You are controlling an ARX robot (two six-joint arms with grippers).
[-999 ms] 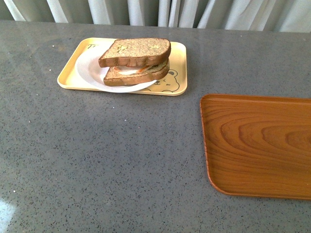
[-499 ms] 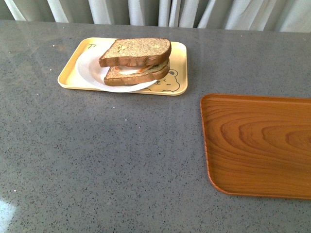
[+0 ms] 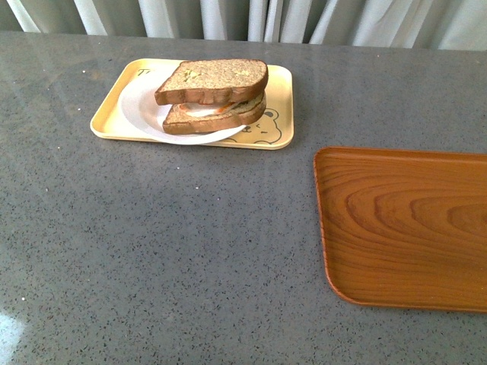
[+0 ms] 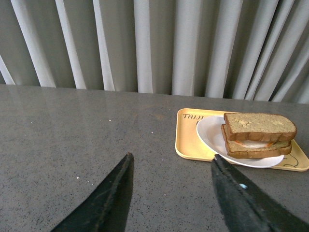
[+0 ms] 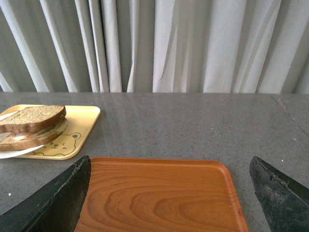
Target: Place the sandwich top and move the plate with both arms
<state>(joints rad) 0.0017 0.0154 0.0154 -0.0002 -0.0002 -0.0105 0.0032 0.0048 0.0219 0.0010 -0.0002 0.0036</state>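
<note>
View nudged since a second ago — sandwich top [image 3: 213, 81] unmoved

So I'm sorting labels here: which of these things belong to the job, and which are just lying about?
Job: top slice, white plate, left claw, right claw, both open.
Lying about: yellow tray, wooden tray, curtain.

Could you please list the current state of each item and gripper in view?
sandwich top: resting on the egg slice, sandwich closed.
plate: on the yellow tray, loaded with the sandwich.
wooden tray: nothing on it.
left gripper: open, holding nothing.
right gripper: open, holding nothing.
</note>
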